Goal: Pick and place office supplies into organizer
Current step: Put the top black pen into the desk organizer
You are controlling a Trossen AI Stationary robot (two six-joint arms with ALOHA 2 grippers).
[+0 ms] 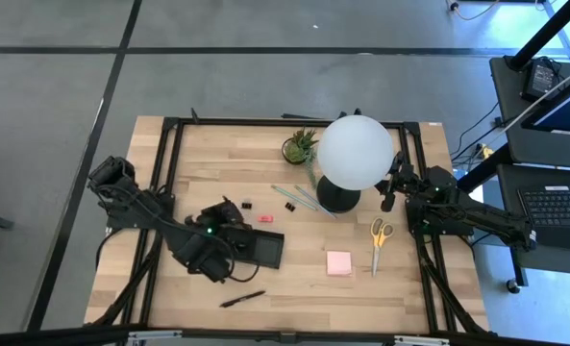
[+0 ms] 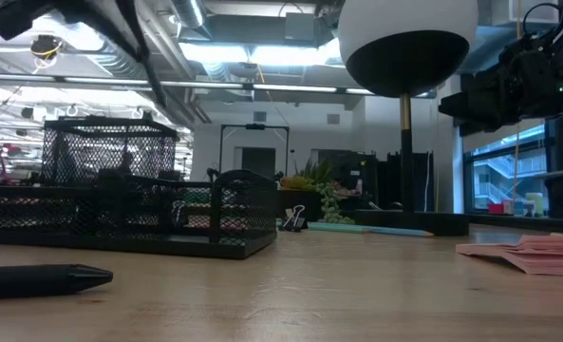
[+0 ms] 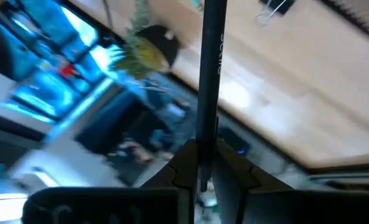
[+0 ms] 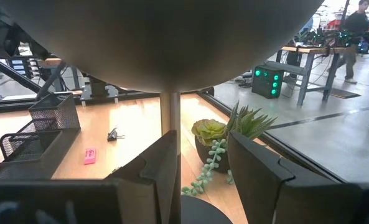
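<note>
My left gripper (image 3: 204,171) hovers at the organizer's left end (image 1: 217,235), shut on a black pen (image 3: 208,74). The organizer (image 1: 258,248) is a black mesh tray with a taller cup (image 2: 115,152). A second black pen (image 1: 242,299) lies near the table's near edge. On the wood lie the yellow-handled scissors (image 1: 378,237), pink sticky pad (image 1: 339,262), pale-green pencils (image 1: 299,199), binder clip (image 1: 247,205) and pink eraser (image 1: 264,218). My right gripper (image 4: 200,174) is open at the lamp's right (image 1: 392,187), touching nothing. My left gripper pinches the black pen's shaft (image 3: 204,146) between its two fingers (image 3: 183,169). The pen lies along the fingers and sticks straight out ahead of them. Its far end leaves the wrist picture, so what lies under that end cannot be told.
The white globe lamp (image 1: 355,152) on its black base (image 1: 336,199) stands right of centre, its stem (image 4: 170,112) just ahead of my right fingers. A small potted plant (image 1: 301,146) sits by the far edge. Bare wood lies between organizer and sticky pad.
</note>
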